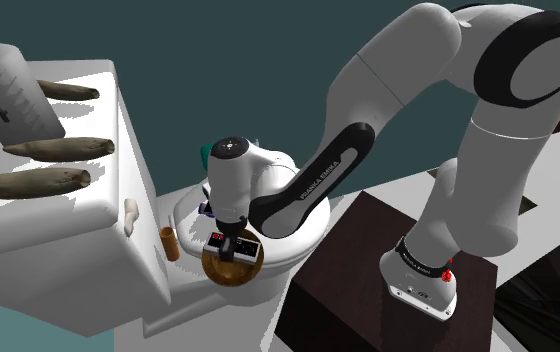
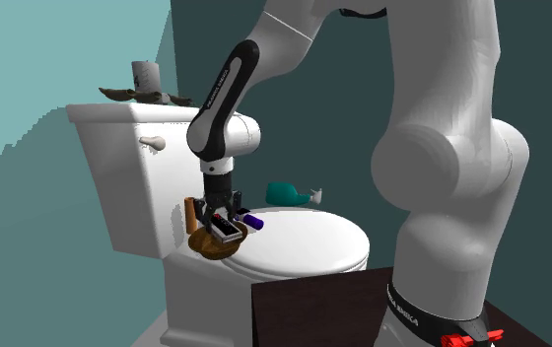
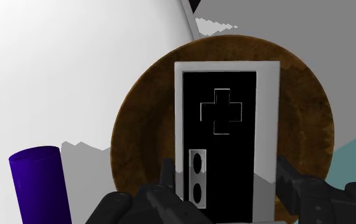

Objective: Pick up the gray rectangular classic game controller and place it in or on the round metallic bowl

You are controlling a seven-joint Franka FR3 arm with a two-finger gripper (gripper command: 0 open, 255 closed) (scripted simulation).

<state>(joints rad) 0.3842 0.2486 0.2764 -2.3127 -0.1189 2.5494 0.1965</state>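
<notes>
The jaws are closing on the two long sides of the game controller (image 3: pixel 224 127), gripping it at its near end and holding it flat directly over the bowl (image 3: pixel 138 133). The bowl is sitting on the white toilet lid (image 2: pixel 304 242), at its edge on the second exterior view's left. A purple cylinder (image 3: pixel 40 184) is lying on the lid just beside the bowl, on that view's right of the jaws. A brown upright cylinder (image 2: pixel 190 210) is standing close to the bowl on the opposite side. A teal object (image 2: pixel 284 192) is resting farther back, beyond the lid. The white tank (image 2: pixel 116 187) is rising behind, carrying a flush handle (image 2: pixel 152 143). The controller is showing as a flat rectangle with a gray frame, a black face, a cross-shaped pad outline and two oval buttons. The bowl is showing as round, shallow and mottled brown.
</notes>
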